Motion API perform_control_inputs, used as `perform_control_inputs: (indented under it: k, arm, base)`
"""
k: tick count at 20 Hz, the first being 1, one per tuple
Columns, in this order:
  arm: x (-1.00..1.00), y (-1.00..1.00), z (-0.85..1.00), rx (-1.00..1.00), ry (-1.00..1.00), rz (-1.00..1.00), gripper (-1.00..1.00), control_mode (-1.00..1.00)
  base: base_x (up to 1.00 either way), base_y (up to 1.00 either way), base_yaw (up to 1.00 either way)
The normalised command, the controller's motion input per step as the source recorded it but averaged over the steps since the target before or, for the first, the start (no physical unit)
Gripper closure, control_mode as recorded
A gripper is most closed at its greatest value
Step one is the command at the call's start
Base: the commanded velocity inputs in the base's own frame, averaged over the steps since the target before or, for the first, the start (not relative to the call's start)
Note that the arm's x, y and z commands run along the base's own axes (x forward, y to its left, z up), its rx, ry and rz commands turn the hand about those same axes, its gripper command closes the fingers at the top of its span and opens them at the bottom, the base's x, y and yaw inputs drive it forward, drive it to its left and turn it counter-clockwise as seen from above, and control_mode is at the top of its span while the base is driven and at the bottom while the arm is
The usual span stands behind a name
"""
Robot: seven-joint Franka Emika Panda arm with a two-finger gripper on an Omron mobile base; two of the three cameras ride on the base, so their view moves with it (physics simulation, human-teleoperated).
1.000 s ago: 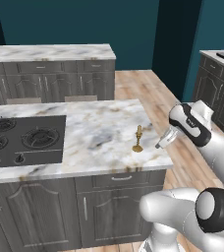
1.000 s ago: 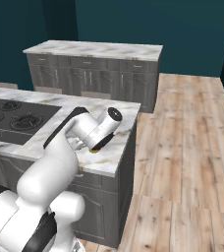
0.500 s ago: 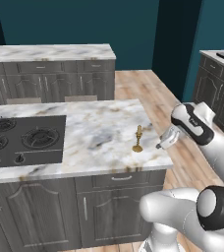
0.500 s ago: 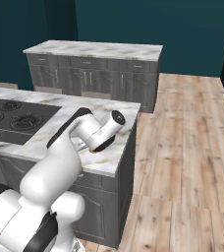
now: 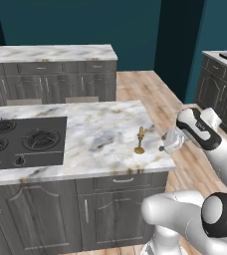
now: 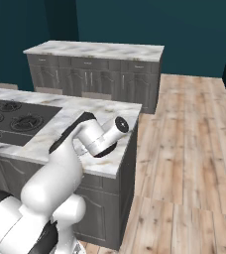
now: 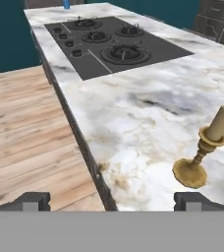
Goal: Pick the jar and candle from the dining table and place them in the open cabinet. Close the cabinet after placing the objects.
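Across the dining table point(image 5: 100, 134), white veined marble runs from the inset black cooktop point(image 5: 23, 142) on the left to the right end, where the candle point(image 5: 140, 141) stands upright near the edge. Wood flooring point(image 6: 184, 149) lies beyond. Off that right edge hovers the gripper point(image 5: 164, 145), tilted downward, jaws spread wide and empty, pointing past the candle.

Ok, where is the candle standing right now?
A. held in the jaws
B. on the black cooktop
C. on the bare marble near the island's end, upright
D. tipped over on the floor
C: the candle stands upright on the dining table, clear of the cooktop.
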Motion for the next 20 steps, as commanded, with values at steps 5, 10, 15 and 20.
perform_control_inputs:
  k: [5, 10, 15, 20]
  arm:
    - [0.01, 0.0, -0.02, 0.0, -0.15, 0.02, -1.0, -1.0]
    - [0.02, 0.0, -0.01, 0.01, -0.12, 0.01, -1.0, -1.0]
    - [0.19, 0.0, 0.0, 0.09, 0.0, 0.01, -1.0, -1.0]
    - [0.27, 0.0, 0.0, 0.12, 0.01, 0.04, -1.0, -1.0]
  base:
    - [0.0, 0.0, 0.0]
    - [0.0, 0.0, 0.0]
    - [0.0, 0.0, 0.0]
    - [0.0, 0.0, 0.0]
